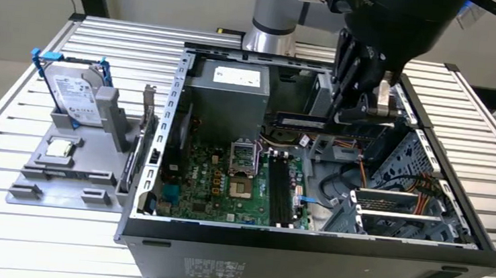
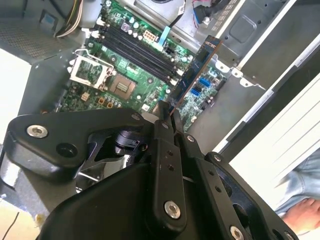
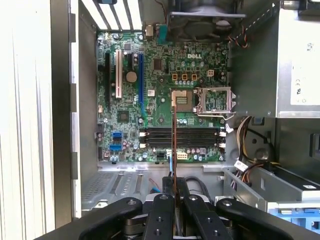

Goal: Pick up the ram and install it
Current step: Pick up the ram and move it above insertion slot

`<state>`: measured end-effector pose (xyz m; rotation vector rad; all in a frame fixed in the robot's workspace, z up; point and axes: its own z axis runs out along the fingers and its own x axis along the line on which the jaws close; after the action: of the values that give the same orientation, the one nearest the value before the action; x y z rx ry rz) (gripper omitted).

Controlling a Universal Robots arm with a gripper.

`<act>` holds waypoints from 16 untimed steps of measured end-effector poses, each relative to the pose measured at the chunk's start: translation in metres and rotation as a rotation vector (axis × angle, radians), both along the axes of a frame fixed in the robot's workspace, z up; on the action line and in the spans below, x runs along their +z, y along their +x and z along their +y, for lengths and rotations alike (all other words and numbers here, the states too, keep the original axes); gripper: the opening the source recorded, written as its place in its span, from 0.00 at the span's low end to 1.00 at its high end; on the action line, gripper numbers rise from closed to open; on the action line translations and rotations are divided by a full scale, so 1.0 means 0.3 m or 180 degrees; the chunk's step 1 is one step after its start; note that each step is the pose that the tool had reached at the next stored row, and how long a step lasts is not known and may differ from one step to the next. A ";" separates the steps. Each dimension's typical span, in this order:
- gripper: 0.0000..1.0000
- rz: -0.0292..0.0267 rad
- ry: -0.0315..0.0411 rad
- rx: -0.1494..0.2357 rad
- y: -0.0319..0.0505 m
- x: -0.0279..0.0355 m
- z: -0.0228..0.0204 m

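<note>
- The ram [image 1: 297, 121] is seen clamped near its middle between the fingers of the gripper [image 1: 347, 118], which are closed on it.
- In the exterior view, the stick is held level inside the open computer case [image 1: 309, 266], reaching from the gripper toward the exterior view's left, just to the right of the grey power supply [image 1: 227, 90].
- It is held above the motherboard [image 1: 217, 183] and apart from it; it is not seated in the black memory slots [image 1: 281, 189], which lie nearer.
- In the second wrist view, the ram [image 2: 197, 70] is shown as a dark stick with an orange edge, reaching out from the gripper [image 2: 167, 114] over the green board, beside the slots [image 2: 135, 47] and the processor socket [image 2: 90, 70].
- In the first wrist view, the ram [image 3: 174, 135] is seen edge-on, crossing the line of the slots [image 3: 200, 136].
- On the slatted table [image 1: 41, 249], on the exterior view's left of the case, a grey fixture [image 1: 64, 180] carries a hard drive in a blue bracket [image 1: 76, 97] and a small silver processor chip [image 1: 60, 148].
</note>
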<state>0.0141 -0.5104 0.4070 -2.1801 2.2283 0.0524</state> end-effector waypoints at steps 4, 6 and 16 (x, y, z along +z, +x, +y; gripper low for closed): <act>0.00 0.0000 0.0000 0.0000 0.009 0.000 0.000; 0.00 0.0000 0.0000 -0.0001 0.009 0.000 0.000; 0.00 0.0000 0.0000 -0.0001 0.009 0.000 0.005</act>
<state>0.0167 -0.5087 0.4069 -2.1797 2.2287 0.0524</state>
